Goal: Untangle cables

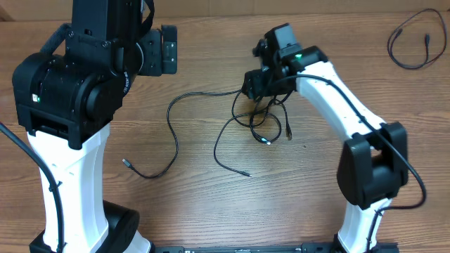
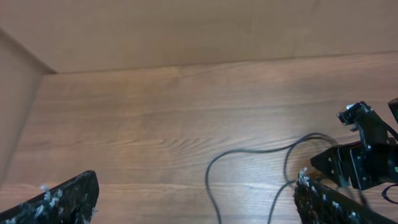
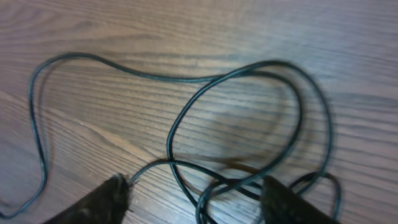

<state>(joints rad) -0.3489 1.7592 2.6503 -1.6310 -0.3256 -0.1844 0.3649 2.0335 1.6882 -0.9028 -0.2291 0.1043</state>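
So, closest to the near edge of the table (image 1: 211, 218) stand the two white arm bases, one at each near corner. A little further in lie two loose plug ends of the cables (image 1: 261, 121): the left plug end (image 1: 126, 162) sits just beside the left arm's white link, and the other plug end (image 1: 247, 173) lies near the table's middle. From the left plug a long strand (image 1: 169, 116) curves away and then runs right into the knot. The knot itself sits right of the table's middle, several thin black loops crossing one another, with a silver-tipped plug (image 1: 267, 141) on its near side.

Over the far side of that knot hangs the right gripper (image 3: 196, 199). Its jaws are parted, one finger (image 3: 112, 196) on each side of the crossing strands, and they have not pinched anything that shows.

Further back, toward the far left, the left gripper (image 2: 196, 202) is spread wide and grasps nothing, held above bare wood with a strand lying below.

At the far right corner a separate cable (image 1: 391, 50) lies in a loose ring, well apart from the knot.
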